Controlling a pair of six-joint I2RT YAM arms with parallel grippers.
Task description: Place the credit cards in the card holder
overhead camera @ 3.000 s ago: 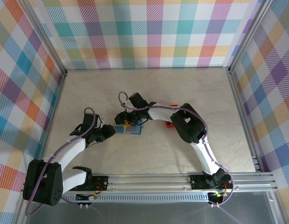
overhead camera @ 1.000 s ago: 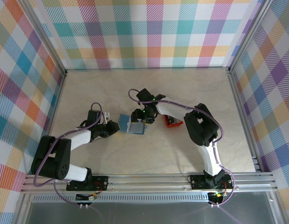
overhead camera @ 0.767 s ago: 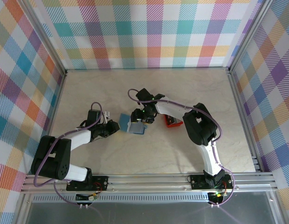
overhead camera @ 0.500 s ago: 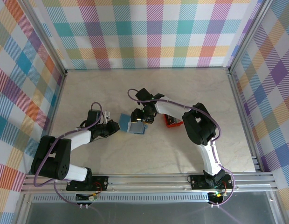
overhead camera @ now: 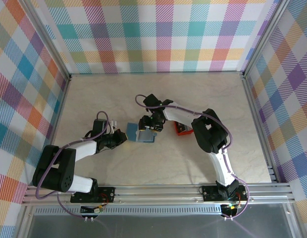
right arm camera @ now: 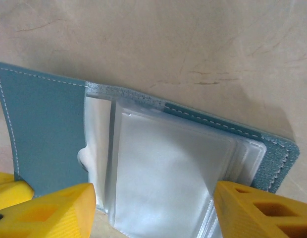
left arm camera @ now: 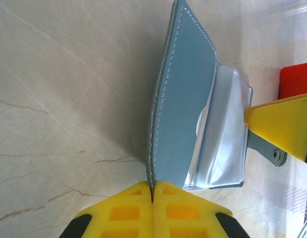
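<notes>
My L gripper (left arm camera: 152, 192) is pinched tight on card holder's (left arm camera: 185, 99) blue flap edge; R gripper (right arm camera: 153, 210) spread wide, fingers astride its clear pockets (right arm camera: 163, 163).

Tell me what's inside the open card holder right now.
Inside the card holder a stack of clear pockets shows, glossy and silvery. Whether a card sits in them cannot be told; the top pocket covers those beneath.
</notes>
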